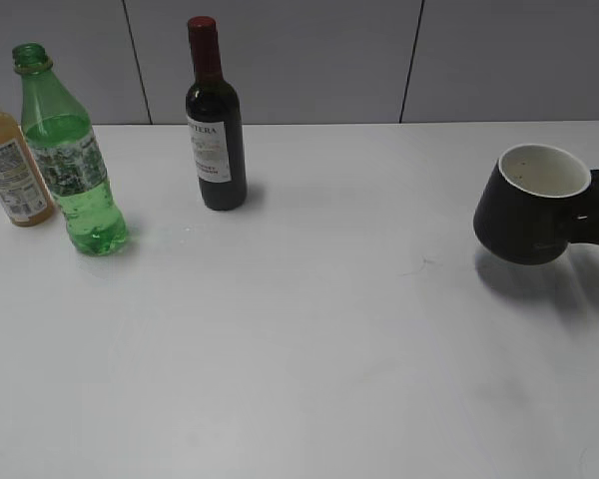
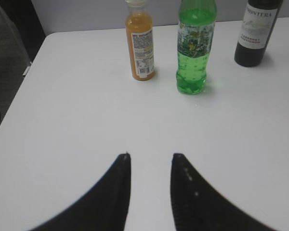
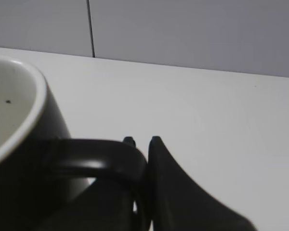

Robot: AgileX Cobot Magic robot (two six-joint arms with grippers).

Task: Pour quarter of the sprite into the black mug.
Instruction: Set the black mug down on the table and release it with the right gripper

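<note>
Your right gripper (image 3: pixel 142 144) has the black mug (image 1: pixel 531 205) pinched by its handle (image 3: pixel 103 154), lifted and tilted at the table's right edge.

Your right arm enters from the right border of the exterior view, its fingers closed on the handle, with the mug's white inside facing up and slightly right and a shadow under it on the white table (image 1: pixel 309 339). Your left gripper (image 2: pixel 151 159) hangs over the near left of the table with its fingers spread and nothing between them. The sprite (image 1: pixel 68 150) stands uncapped at the far left, just beside the orange-drink bottle (image 1: pixel 10 165), which is close to the left edge. The wine bottle (image 1: pixel 215 120) stands further right, near the back wall. The middle and front of the table lie open between sprite and mug.
</note>
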